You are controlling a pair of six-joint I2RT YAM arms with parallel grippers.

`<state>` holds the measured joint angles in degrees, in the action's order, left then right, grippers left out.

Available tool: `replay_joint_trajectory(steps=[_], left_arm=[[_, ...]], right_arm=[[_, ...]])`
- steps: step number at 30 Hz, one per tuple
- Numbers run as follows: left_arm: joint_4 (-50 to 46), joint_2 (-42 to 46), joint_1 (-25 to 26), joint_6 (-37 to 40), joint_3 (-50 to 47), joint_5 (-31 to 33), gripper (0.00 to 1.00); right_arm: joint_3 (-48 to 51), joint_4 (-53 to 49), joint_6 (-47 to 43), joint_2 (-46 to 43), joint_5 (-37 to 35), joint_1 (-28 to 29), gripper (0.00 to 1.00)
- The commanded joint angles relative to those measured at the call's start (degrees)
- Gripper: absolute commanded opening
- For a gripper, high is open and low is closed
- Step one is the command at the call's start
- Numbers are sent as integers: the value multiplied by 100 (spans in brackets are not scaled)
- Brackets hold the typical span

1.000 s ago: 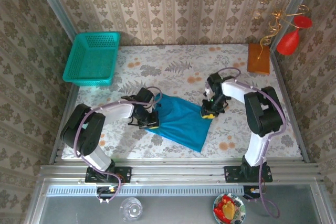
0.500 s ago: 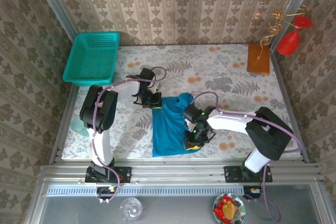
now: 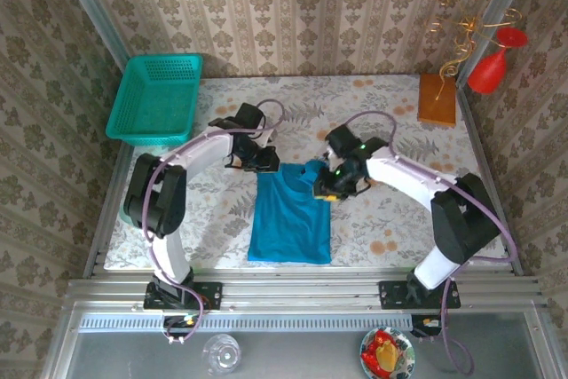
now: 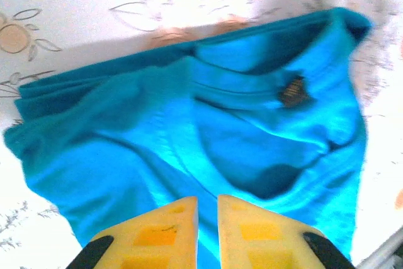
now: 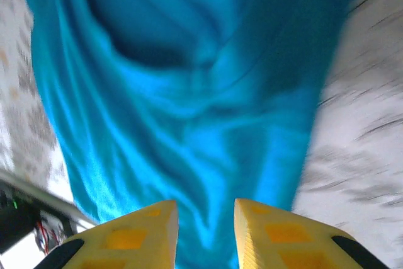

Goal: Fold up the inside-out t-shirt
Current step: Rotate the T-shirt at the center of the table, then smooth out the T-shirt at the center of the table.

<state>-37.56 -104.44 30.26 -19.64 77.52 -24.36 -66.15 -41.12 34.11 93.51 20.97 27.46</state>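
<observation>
Top external view: t-shirt (image 3: 290, 219) lies spread on the desk (image 3: 390, 113); left end effector (image 3: 264, 164) is part open above its far-left corner; right end effector (image 3: 322, 185) is part open near its far-right corner.

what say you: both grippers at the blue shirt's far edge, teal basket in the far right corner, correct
No: the basket sits in the far left corner, as the top external view shows. The left gripper and right gripper are at the t-shirt's far edge.
</observation>
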Motion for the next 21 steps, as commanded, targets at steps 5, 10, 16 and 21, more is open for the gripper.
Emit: replay_joint_trajectory(steps=[5,10,16,21], left_arm=[[-560,-229,605,234,715,417,18],[-1122,-911,700,1313,1588,834,26],[-1749,-1535,648,2605,2568,1620,37],[-2218,-2040,665,3490,3172,1973,43]], right_arm=[[-1135,-529,-823,1067,-158,-637,32],[-1551,-547,-875,1529,-15,-637,32],[-1751,-661,-909,1839,-352,-641,35],[-1801,-678,-916,1933,-329,-637,37]])
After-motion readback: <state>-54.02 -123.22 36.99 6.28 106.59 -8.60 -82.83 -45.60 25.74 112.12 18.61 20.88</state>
